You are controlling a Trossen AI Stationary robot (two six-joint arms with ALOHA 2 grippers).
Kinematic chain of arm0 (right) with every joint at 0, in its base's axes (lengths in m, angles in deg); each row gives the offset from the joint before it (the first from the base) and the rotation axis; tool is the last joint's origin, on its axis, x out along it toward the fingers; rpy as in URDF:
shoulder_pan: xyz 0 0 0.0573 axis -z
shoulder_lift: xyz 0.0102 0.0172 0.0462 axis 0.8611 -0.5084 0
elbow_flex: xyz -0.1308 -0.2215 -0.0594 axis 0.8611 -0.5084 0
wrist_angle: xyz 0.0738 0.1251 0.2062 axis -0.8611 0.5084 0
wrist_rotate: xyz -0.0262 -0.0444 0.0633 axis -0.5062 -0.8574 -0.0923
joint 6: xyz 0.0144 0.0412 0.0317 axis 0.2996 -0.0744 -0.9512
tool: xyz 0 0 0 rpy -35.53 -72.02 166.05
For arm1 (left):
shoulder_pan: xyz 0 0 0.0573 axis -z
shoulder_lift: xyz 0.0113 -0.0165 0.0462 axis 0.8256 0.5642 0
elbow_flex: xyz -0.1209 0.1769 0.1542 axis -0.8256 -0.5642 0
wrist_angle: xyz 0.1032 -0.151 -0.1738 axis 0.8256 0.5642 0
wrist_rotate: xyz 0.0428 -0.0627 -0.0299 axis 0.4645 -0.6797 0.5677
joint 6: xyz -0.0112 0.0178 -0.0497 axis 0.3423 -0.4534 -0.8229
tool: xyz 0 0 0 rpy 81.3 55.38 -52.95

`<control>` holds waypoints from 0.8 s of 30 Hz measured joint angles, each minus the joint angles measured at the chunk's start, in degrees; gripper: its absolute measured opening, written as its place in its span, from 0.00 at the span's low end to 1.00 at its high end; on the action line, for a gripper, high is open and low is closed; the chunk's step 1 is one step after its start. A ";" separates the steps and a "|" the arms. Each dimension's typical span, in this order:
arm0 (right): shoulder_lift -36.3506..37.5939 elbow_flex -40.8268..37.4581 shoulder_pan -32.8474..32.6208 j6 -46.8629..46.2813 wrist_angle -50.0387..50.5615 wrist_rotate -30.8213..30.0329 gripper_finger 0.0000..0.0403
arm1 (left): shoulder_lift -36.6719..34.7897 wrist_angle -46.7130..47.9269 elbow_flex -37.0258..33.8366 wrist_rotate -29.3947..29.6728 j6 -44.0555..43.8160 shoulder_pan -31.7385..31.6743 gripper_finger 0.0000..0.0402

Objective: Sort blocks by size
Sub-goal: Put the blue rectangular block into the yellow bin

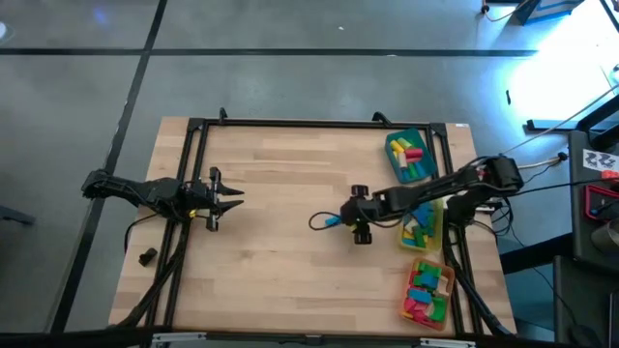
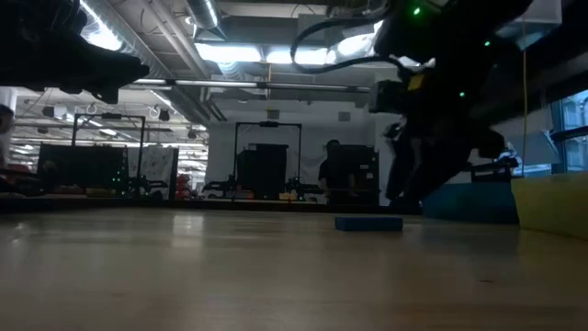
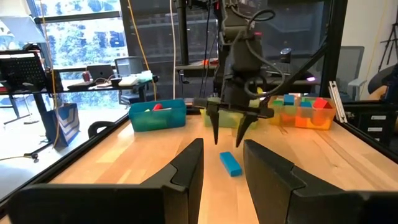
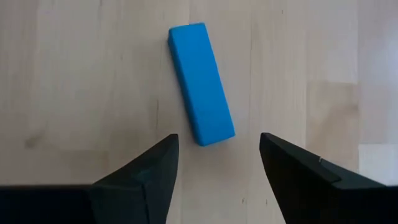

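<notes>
While high view: right gripper [image 1: 350,224] over mid-table, blue bar [image 1: 332,221] just beside its tips.
left wrist view: left gripper [image 3: 222,163] half-open, empty; bar flat on table [image 3: 124,155] under right gripper.
right wrist view: jaws wide, bar between and ahead of fingers [image 4: 152,171], untouched.

A bright blue bar [image 4: 201,92] lies on the pale wood-grain counter [image 1: 280,242] just ahead of the black right tool [image 4: 214,163]. Behind that tool stand a teal tray [image 1: 427,141], a yellow tray [image 1: 437,224] and an orange tray [image 1: 447,291], holding pink, green, yellow, blue and red blocks [image 1: 408,158]. The left tool [image 1: 230,202] is black too.
</notes>
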State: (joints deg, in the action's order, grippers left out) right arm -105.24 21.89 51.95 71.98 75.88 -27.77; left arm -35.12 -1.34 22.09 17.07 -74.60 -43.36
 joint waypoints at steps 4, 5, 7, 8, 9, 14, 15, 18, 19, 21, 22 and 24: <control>-0.76 0.00 2.04 0.45 -2.10 3.32 0.56 | 0.01 0.00 0.00 0.01 0.02 0.00 0.25; -0.72 0.00 2.49 0.61 -2.64 3.77 0.56 | 0.00 0.00 0.00 0.02 0.02 0.00 0.25; -0.72 0.02 3.21 1.54 -2.92 4.12 0.56 | 0.00 0.00 0.00 0.00 0.02 0.00 0.25; -0.72 0.02 3.45 1.84 -2.81 4.16 0.56 | 0.00 0.00 0.00 0.02 0.02 0.00 0.25; -0.72 0.02 3.56 1.91 -2.85 4.19 0.56 | 0.00 0.00 0.00 0.01 0.00 0.00 0.25; -1.66 0.02 3.44 2.55 -3.62 4.66 0.56 | 0.00 0.00 0.00 0.02 0.02 0.00 0.25; -1.92 -0.04 3.40 3.11 -3.62 4.82 0.56 | 0.00 0.00 0.00 0.02 0.02 0.00 0.25; -3.76 0.07 3.42 3.40 -5.64 5.68 0.56 | 0.02 0.01 0.00 0.02 0.02 0.00 0.25; -4.37 -0.02 3.42 3.41 -5.51 5.68 0.56 | 0.00 0.00 0.00 0.02 0.02 0.00 0.25; -5.59 -0.01 3.42 3.41 -6.51 5.67 0.56 | -0.02 0.02 0.00 0.01 0.02 0.00 0.25; -6.03 0.00 3.42 3.39 -6.62 5.72 0.56 | -0.05 -0.01 0.00 0.02 0.00 0.00 0.25; -6.77 0.11 3.42 3.40 -7.14 5.79 0.56 | 0.04 0.02 0.00 0.00 0.01 0.00 0.25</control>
State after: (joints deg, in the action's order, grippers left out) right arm -112.01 21.99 55.37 75.37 68.73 -21.98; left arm -35.07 -1.31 22.09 17.07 -74.59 -43.36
